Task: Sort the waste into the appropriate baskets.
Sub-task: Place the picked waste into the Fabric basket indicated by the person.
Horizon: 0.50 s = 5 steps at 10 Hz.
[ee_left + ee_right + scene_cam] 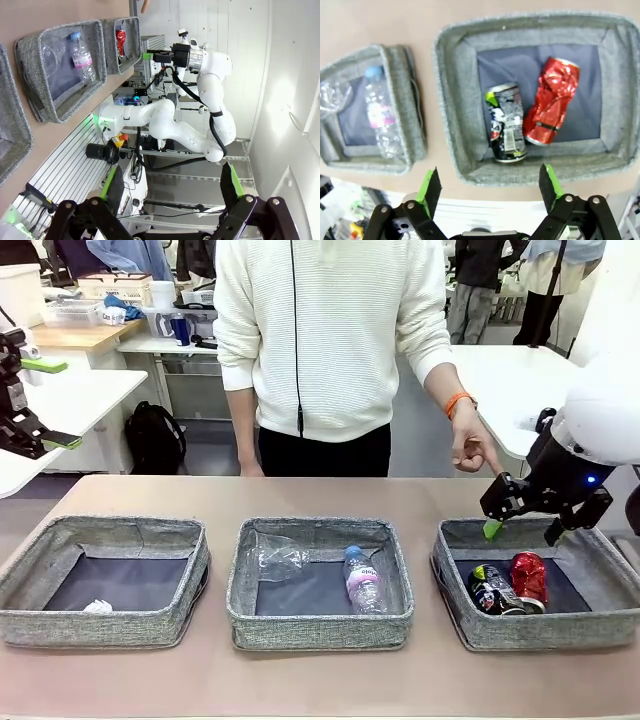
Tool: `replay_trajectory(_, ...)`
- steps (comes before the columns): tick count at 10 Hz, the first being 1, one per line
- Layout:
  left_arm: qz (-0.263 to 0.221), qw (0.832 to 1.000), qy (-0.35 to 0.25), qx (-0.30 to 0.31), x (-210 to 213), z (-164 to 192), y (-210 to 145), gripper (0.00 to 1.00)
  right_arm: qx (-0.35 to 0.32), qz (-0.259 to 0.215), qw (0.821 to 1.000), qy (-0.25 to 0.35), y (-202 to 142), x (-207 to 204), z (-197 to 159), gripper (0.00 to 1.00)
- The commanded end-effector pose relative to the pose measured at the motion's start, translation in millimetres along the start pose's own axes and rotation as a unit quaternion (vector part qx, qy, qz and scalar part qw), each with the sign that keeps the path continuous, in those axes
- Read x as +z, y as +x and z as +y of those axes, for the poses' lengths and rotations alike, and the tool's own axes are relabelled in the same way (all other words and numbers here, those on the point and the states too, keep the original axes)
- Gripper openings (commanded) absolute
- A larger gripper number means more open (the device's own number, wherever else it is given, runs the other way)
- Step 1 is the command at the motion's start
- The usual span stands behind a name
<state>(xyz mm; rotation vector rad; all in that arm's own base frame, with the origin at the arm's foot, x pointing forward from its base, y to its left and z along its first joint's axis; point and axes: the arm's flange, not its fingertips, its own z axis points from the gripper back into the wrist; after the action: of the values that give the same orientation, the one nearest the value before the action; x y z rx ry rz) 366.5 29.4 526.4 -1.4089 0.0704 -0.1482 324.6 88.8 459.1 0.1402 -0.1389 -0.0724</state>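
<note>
The right end effector [522,529] hangs open and empty over the right basket [455,605]. The red crushed can [551,101] below it looks light, dented and slick, best pinched across its creased middle

You will find the left gripper [45,400] cut off by the front view's left edge, its arm out of frame. The right basket [455,615] runs up to the right edge there. In the right wrist view, the middle basket [410,100] is cropped at the left, the clear plastic cup [332,95] only partly shown. Print on the dark printed can [506,122] is too small to read.
</note>
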Motion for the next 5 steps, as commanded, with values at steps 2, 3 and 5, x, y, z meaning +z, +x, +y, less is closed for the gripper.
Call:
replay_trajectory(2,-0.007,1.000,-0.004,-0.005,-2.6,-1.2,-1.2,1.00,0.000,-0.005,1.000,0.014,-19.3,-14.3,-5.6,1.00)
replay_trajectory(3,-0.007,1.000,-0.004,-0.005,-2.6,-1.2,-1.2,1.00,-0.014,-0.010,0.999,0.048,-16.7,-6.6,-2.3,1.00)
replay_trajectory(5,-0.007,1.000,-0.004,-0.005,-2.6,-1.2,-1.2,1.00,-0.046,-0.031,0.954,0.296,-9.6,30.7,3.8,1.00)
